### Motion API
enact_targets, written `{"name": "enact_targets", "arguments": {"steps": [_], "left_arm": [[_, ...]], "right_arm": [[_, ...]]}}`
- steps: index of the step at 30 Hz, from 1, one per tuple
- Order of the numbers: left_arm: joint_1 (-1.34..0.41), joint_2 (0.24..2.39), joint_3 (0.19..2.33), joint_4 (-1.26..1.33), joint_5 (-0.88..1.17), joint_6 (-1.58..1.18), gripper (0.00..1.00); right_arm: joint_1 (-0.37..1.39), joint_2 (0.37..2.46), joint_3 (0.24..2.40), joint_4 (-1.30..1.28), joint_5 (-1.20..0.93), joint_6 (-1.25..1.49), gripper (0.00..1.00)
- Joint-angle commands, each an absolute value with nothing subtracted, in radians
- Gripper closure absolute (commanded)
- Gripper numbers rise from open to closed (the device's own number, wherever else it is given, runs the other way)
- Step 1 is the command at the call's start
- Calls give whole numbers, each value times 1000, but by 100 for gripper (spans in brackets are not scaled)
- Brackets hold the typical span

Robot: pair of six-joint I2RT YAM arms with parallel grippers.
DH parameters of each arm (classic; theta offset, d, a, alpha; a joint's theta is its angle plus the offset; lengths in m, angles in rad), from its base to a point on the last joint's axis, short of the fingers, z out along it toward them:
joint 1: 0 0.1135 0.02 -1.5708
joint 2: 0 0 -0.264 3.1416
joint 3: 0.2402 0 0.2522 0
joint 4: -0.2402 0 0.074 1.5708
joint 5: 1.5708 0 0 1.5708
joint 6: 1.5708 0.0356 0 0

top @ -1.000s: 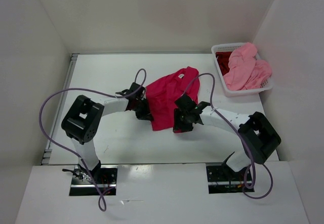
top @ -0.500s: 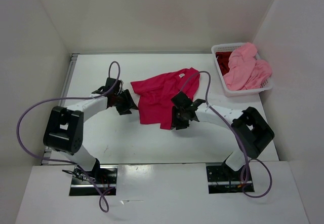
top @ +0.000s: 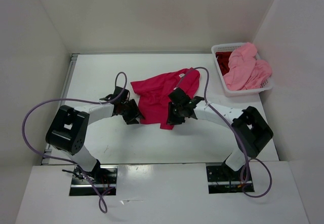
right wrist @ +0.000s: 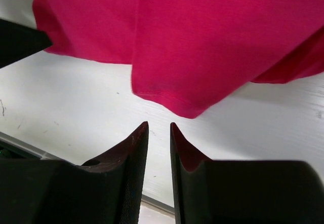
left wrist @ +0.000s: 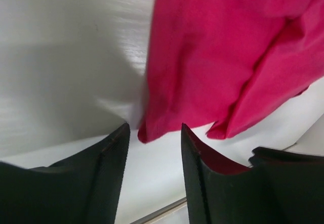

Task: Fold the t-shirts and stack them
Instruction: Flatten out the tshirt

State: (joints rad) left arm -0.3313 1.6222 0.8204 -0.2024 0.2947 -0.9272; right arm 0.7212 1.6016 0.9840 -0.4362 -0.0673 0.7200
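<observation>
White tabletop [top: 101, 77], white walls on three sides, and all the action sits mid-table. The crimson-pink t-shirt [top: 164, 95] lies rumpled at the centre of the table, partly spread, one sleeve reaching toward the far-left, its hem pointing at the near edge.

From the left wrist view, the shirt's [left wrist: 217, 57] near-left corner lies right at the fingertips of the left gripper [left wrist: 154, 127]. Its fingers are apart with the tip of that corner between them. From above, that left gripper [top: 135, 116] sits low beside the shirt's left edge.

Over to the other side: the right gripper [top: 174, 113] is at the shirt's near-right hem. Its wrist view shows a folded lip of fabric [right wrist: 202, 36] just ahead of the gripper [right wrist: 158, 125], whose fingers leave only a slim gap, with nothing caught in it.

Far-right corner of the table: the white lattice basket [top: 221, 48], holding the salmon pink t-shirt [top: 245, 69] heaped on top and spilling over the rim. The dark red t-shirt [top: 223, 62] is tucked beneath it along the basket's left side.
</observation>
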Motion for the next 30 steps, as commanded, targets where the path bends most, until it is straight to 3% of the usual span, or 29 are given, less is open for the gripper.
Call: {"name": "enact_targets", "arguments": {"steps": [1, 7, 8, 12, 19, 25, 30], "left_arm": [[-327, 1644, 819, -141, 296, -994, 48], [-327, 1675, 808, -121, 287, -1026, 60], [-327, 1675, 808, -112, 287, -1026, 70], [-327, 1675, 808, -121, 287, -1026, 88], [-327, 1654, 819, -155, 296, -986, 98], [-327, 1635, 828, -164, 296, -953, 100], [-327, 1614, 860, -184, 278, -917, 100]], "right_arm": [[746, 1626, 1045, -388, -74, 715, 71], [778, 1683, 1089, -368, -55, 715, 64], [788, 1701, 1101, -368, -55, 715, 64], [801, 1762, 1123, -359, -46, 715, 58], [833, 1833, 1175, -387, 29, 736, 53], [833, 1876, 1175, -420, 95, 767, 67], [833, 1914, 1218, -445, 106, 767, 89]]}}
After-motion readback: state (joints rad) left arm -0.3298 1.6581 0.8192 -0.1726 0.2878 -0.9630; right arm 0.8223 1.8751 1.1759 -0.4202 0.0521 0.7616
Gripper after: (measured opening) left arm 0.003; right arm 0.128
